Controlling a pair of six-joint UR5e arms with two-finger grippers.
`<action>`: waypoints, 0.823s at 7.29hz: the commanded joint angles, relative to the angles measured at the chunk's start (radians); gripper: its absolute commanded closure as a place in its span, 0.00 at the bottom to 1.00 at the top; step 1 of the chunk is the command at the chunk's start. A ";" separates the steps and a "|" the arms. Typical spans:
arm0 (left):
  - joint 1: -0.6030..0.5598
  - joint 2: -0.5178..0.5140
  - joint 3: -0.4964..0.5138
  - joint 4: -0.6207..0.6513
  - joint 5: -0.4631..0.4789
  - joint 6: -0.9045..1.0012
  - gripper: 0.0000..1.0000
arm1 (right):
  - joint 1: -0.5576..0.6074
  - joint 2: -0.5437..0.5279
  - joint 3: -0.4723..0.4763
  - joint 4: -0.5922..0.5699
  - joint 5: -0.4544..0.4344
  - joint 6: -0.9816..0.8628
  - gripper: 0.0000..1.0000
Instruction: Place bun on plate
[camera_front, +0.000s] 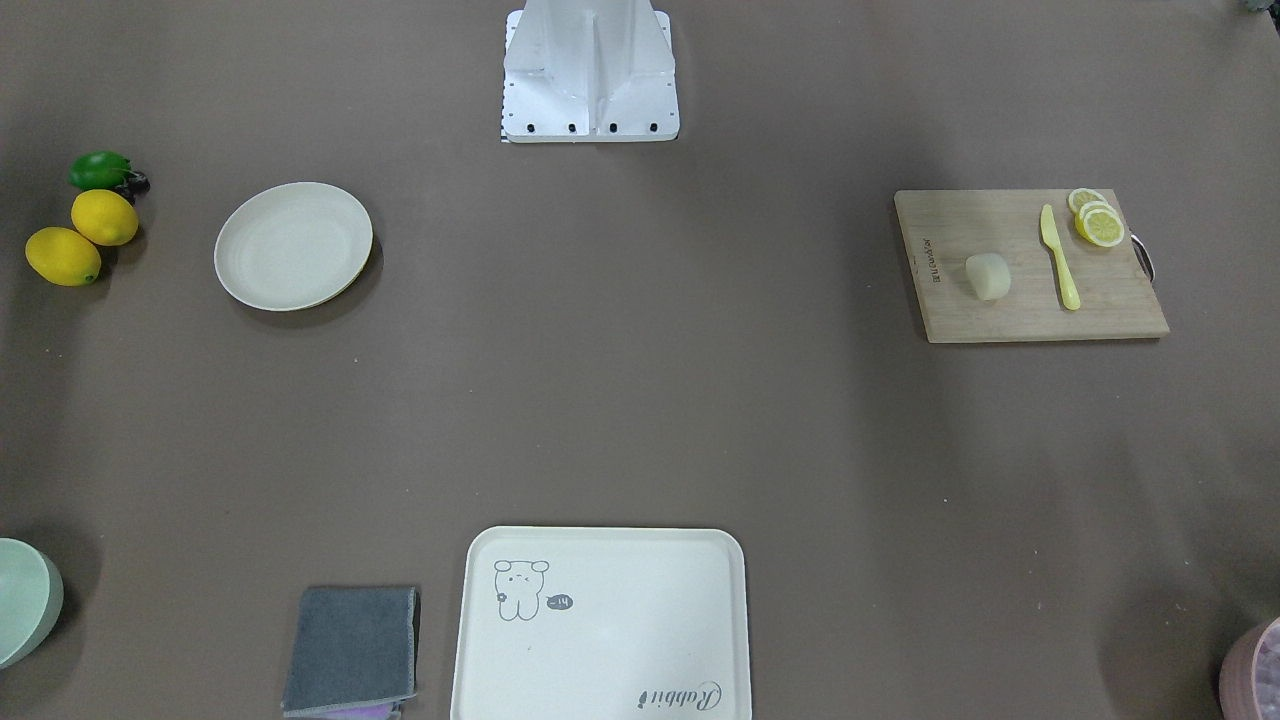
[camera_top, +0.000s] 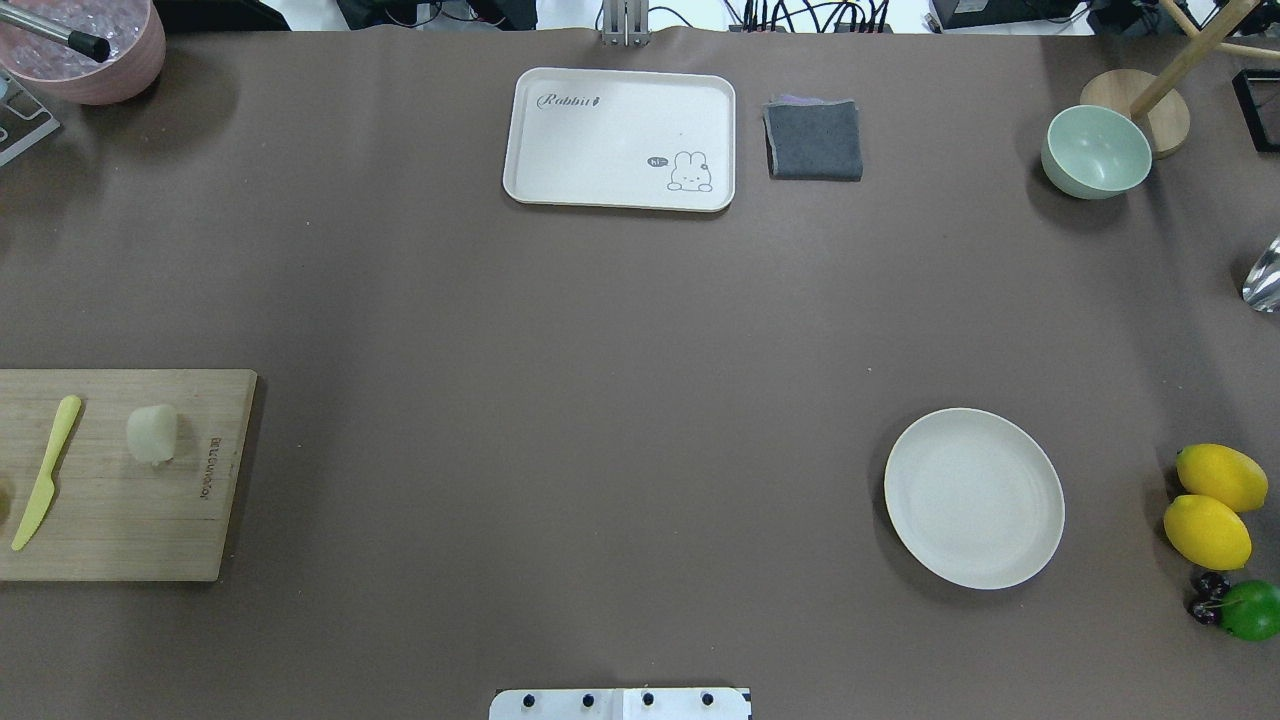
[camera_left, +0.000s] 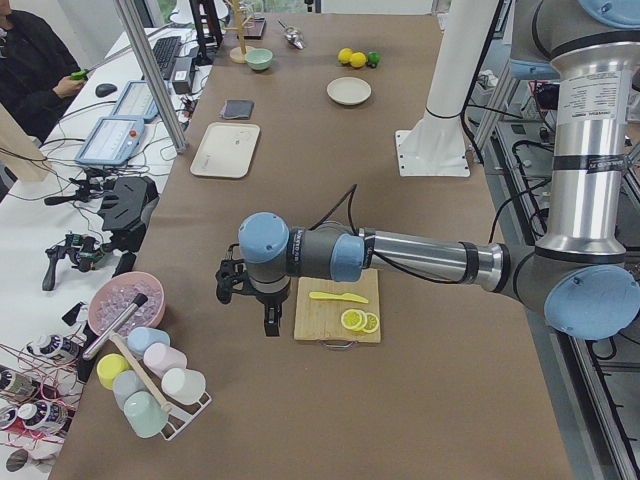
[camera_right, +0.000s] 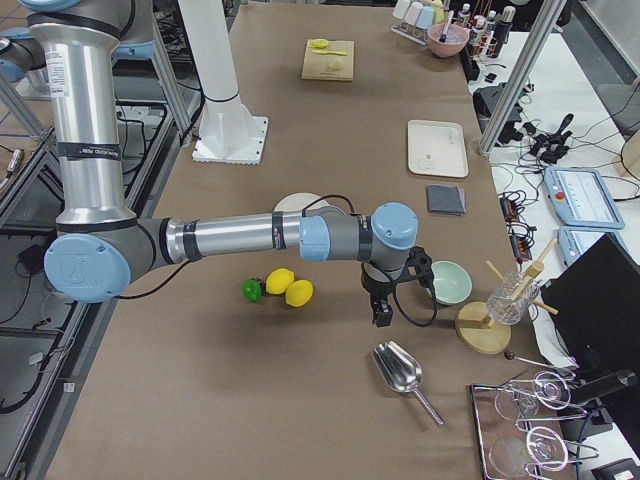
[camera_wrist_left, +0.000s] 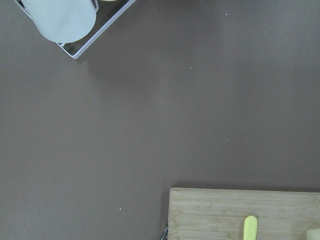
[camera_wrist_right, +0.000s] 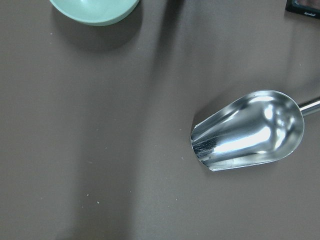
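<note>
Brown table: bun on cutting board, plate well apart; left gripper, right gripper, whether open or closed cannot be told

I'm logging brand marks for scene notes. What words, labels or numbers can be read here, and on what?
"Rabbit": script lettering on the rectangular cream tray.
Dark speech bubble beside the tray's animal drawing: too small to read.
Burned-in brand mark on the wooden cutting board: too blurred to read.
Nothing else legible.
</note>
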 joint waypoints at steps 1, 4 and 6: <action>0.006 0.005 -0.024 -0.003 0.011 0.002 0.01 | -0.003 0.007 -0.019 0.004 -0.002 0.000 0.00; 0.006 0.027 -0.080 0.000 0.016 -0.001 0.01 | -0.009 0.011 -0.037 0.007 0.001 -0.002 0.00; 0.006 0.049 -0.081 -0.002 0.014 0.001 0.01 | -0.009 0.019 -0.037 0.007 0.001 -0.002 0.00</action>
